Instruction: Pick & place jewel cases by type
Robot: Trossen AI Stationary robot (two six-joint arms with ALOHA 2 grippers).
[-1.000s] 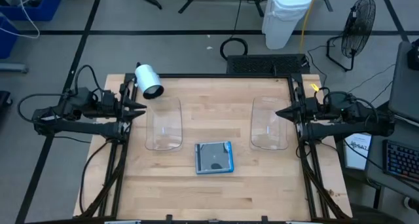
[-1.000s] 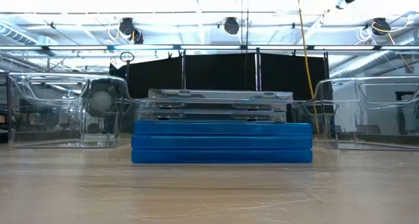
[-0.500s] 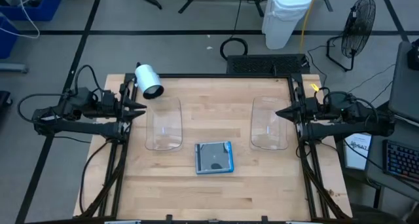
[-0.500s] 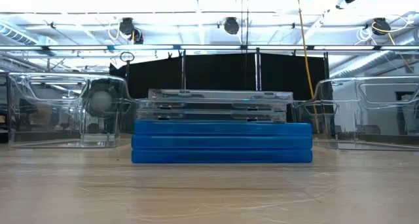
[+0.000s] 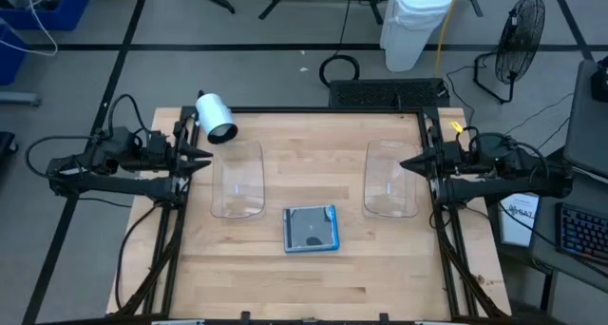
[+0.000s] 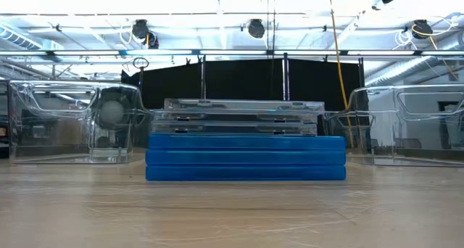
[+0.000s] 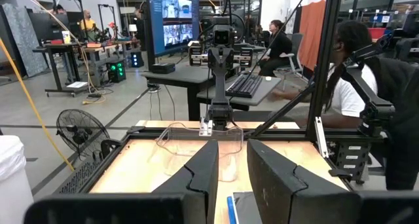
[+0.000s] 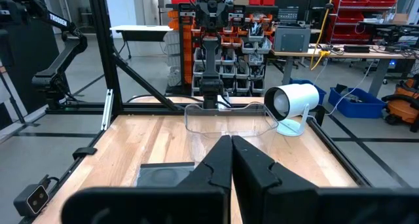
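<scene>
A stack of jewel cases [image 5: 312, 229] lies on the wooden table near its middle. In the low view the bright blue cases [image 6: 245, 158] are at the bottom, resting flat on the table, and the dark grey/clear cases [image 6: 243, 116] lie on top of them. My left gripper [image 5: 204, 157] hovers at the table's left edge, open and empty; it also shows in the left wrist view [image 7: 232, 162]. My right gripper [image 5: 407, 163] hovers at the right edge, shut and empty; it also shows in the right wrist view [image 8: 231, 149].
Two clear plastic tubs stand behind the stack, one on the left [image 5: 237, 180] and one on the right [image 5: 391, 180]. A white camera [image 5: 217, 117] stands at the far left corner. A black frame [image 5: 313, 109] runs along the table's edges. People sit beyond the table [image 7: 357, 73].
</scene>
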